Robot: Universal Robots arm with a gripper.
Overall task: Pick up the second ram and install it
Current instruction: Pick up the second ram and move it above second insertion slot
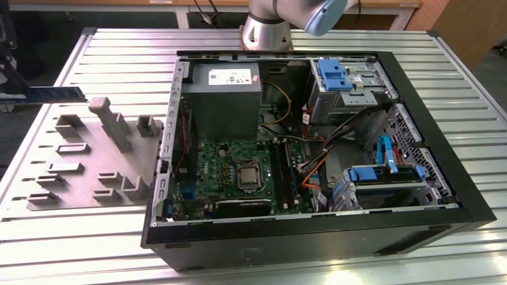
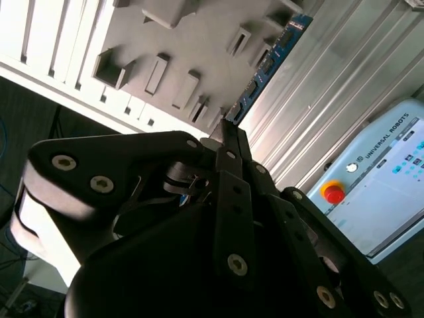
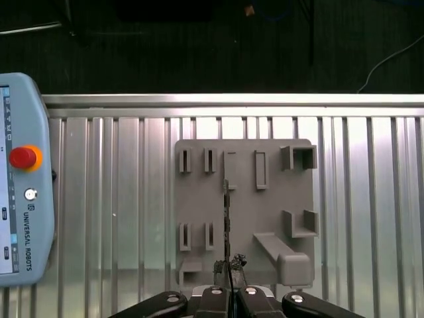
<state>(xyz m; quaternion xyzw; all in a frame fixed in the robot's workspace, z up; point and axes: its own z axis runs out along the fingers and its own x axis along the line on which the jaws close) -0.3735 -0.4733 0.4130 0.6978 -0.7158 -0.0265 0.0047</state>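
The gripper (image 3: 230, 281) has its fingers (image 3: 213, 295) pinched on one end of the ram (image 3: 226, 212). The ram is held edge-on over the grey fixture (image 3: 265, 218), which lies on the ribbed table (image 3: 132, 199). Farther off, on the exterior view's right, stands the open case (image 1: 443, 172).

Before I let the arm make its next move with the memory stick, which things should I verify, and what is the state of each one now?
1. Grip on the second ram: ok. The gripper is shut on one end of it.
2. Stick free of the grey fixture plate: ok. In the exterior view it is held up off the plate.
3. Computer case open: ok. The motherboard is exposed.
4. Free place in the memory slots: cannot tell.
5. Cables beside the slots: cannot tell whether they lie over them.
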